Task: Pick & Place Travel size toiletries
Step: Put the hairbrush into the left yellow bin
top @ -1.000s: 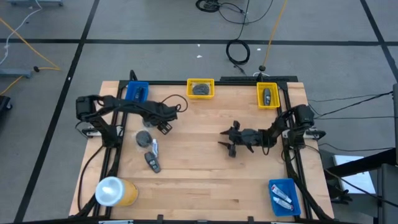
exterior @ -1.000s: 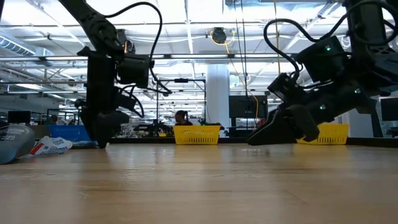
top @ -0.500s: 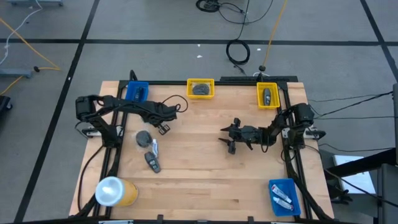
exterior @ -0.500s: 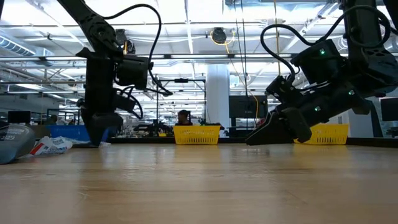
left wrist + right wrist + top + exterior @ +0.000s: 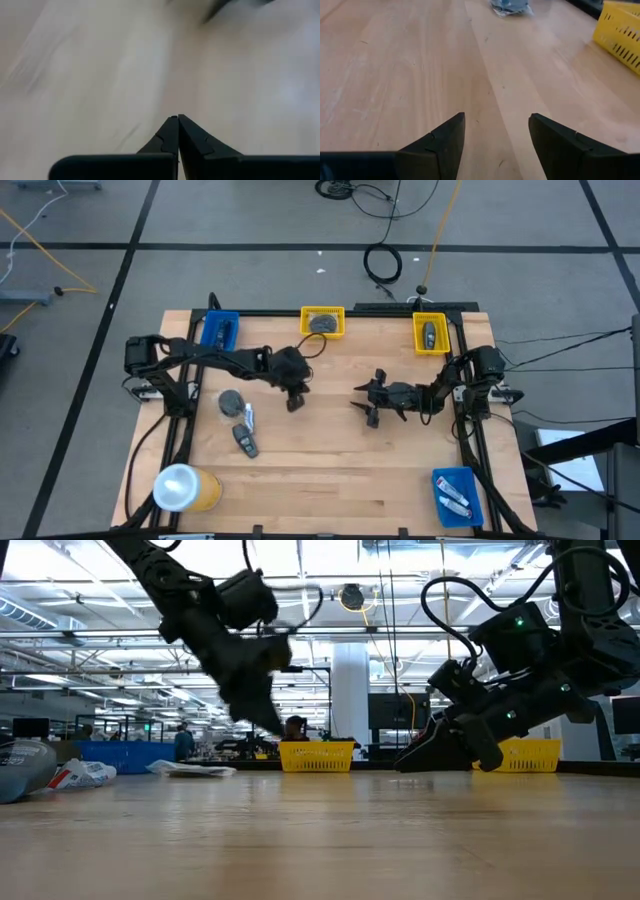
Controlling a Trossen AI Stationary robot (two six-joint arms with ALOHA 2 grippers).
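Three travel size toiletries lie flat on the wooden table left of centre: a grey round disc (image 5: 231, 401), a small white tube (image 5: 248, 416) and a black oblong piece (image 5: 244, 440). My left gripper (image 5: 292, 400) is to the right of them, near the table's middle, above the wood, shut with nothing between its fingers (image 5: 178, 120). My right gripper (image 5: 368, 413) is low over the table right of centre, open and empty (image 5: 497, 125), pointing toward the left arm. In the low view the left gripper (image 5: 272, 728) hangs slanted above the table.
Along the far edge stand a blue bin (image 5: 220, 328) and two yellow bins (image 5: 322, 321) (image 5: 430, 333), each with something inside. A blue bin (image 5: 455, 492) with tubes sits at the near right corner. A large yellow tub (image 5: 185, 488) lies at the near left corner.
My left gripper has swung toward the table's right edge, away from the disc and tube, tipping to a slant and shutting on nothing. The toiletries lie where they were.
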